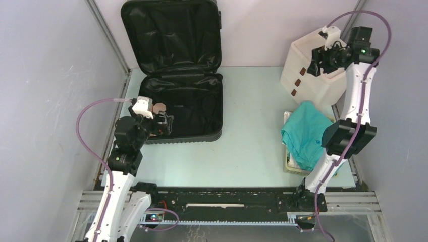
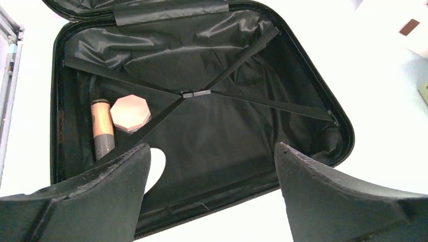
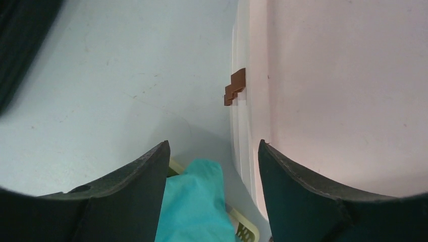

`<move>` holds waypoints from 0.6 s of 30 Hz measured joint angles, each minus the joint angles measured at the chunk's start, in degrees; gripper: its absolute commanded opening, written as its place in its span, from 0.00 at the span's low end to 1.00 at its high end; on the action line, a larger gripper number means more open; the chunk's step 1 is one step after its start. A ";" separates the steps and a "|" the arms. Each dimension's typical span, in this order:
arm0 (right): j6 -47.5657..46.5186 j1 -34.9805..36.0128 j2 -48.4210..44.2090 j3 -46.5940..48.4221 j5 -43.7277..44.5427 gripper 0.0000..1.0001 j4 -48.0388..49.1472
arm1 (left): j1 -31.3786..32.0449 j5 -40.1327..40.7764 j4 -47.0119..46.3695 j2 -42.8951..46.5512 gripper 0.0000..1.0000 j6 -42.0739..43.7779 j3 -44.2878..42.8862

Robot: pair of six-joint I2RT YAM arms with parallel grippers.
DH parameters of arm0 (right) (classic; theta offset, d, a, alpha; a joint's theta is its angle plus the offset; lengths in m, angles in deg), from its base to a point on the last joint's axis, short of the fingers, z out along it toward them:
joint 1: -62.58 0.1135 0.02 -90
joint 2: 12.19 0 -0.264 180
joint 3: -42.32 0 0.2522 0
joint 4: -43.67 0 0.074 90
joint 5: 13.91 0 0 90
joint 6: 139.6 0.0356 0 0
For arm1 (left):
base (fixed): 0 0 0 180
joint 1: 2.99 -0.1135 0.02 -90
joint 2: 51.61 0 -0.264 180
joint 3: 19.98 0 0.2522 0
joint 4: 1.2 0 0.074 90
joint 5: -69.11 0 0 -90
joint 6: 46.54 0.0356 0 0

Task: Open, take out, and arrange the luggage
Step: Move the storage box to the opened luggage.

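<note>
Left gripper (image 2: pixel 212 147): fingers spread wide, empty, over near-left corner of large black ribbed hard-shell suitcase (image 1: pixel 194 108), open at table's left. Likely next: bronze cylindrical tube (image 2: pixel 102 128) just beside pink octagonal compact (image 2: pixel 130 113); pinch across tube, clear of crossed black straps (image 2: pixel 194 93). White patch (image 2: pixel 157 166) by finger: unclear. Teal cloth (image 1: pixel 305 131) over pale yellow basket (image 1: pixel 288 169); beyond, right gripper (image 3: pixel 214 143) parted, empty, above white drawer box (image 1: pixel 313 75).

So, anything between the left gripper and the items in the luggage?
Only the buckled cross straps, partly. The tube and pink octagonal compact lie at the left of the luggage, in the wedge between two straps, seemingly not under them. The lower strap runs right beside the compact. The open left gripper hovers over the near rim.
</note>
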 measured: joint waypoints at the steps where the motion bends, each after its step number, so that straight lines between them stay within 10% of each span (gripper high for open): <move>1: -0.02 0.44 0.96 0.28 0.94 0.69 -0.02 | 0.00 -0.02 0.02 -0.33 0.95 0.02 0.00; 18: -0.72 0.79 8.28 3.23 9.18 0.45 0.42 | 0.00 -2.01 0.46 -4.31 0.93 0.31 0.00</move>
